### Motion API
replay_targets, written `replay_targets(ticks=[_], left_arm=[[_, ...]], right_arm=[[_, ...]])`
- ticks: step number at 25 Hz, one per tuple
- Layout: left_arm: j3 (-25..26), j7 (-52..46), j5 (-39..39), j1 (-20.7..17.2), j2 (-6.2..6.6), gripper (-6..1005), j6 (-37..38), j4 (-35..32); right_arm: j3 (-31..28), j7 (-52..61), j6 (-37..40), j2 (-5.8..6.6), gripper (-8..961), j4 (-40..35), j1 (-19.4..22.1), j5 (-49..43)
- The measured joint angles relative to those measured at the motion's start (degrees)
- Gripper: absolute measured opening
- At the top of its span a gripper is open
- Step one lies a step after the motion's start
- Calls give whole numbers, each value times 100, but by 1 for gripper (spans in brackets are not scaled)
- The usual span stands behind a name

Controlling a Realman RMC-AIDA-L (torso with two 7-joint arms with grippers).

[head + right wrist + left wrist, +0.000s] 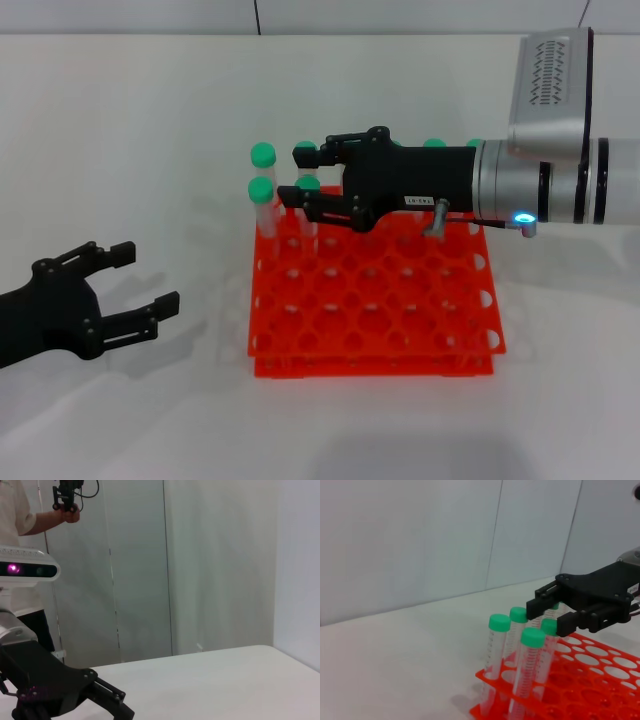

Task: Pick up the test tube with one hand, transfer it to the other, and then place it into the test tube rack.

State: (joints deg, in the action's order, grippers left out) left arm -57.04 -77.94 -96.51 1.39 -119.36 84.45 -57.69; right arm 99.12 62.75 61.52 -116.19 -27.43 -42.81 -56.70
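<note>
Near the table's left edge the left gripper [135, 285] is being held wide and empty, while mid-table the right gripper [298, 175] is being positioned narrowly around a green-capped test tube [308, 205] seated in the test tube rack [375, 315], apparently for release.

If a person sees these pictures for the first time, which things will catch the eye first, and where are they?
The bright orange-red test tube rack stands out at the middle of the white table. The right gripper reaches over its far left corner, fingers on either side of a green-capped tube that stands among the other capped tubes. The left gripper hangs open near the table, to the left of the rack.
</note>
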Motion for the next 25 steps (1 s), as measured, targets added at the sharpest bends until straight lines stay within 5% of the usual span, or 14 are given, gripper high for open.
replay_targets(ticks=[4, 9, 12, 20, 25], left_arm=[[0, 18, 7, 9, 0, 886, -8, 25], [4, 30, 41, -4, 2, 886, -1, 30], [106, 30, 30, -2, 6, 886, 58, 30], [149, -40, 21, 157, 20, 886, 211, 32], [152, -515, -178, 465, 132, 886, 357, 93]], right_arm=[[-14, 0, 17, 0, 491, 0, -3, 2], [-53, 43, 325, 67, 602, -192, 103, 3], [-246, 54, 796, 176, 632, -457, 357, -113], [-1772, 452, 2136, 711, 665, -498, 863, -1729], [-2512, 461, 2414, 892, 685, -251, 1072, -2673]])
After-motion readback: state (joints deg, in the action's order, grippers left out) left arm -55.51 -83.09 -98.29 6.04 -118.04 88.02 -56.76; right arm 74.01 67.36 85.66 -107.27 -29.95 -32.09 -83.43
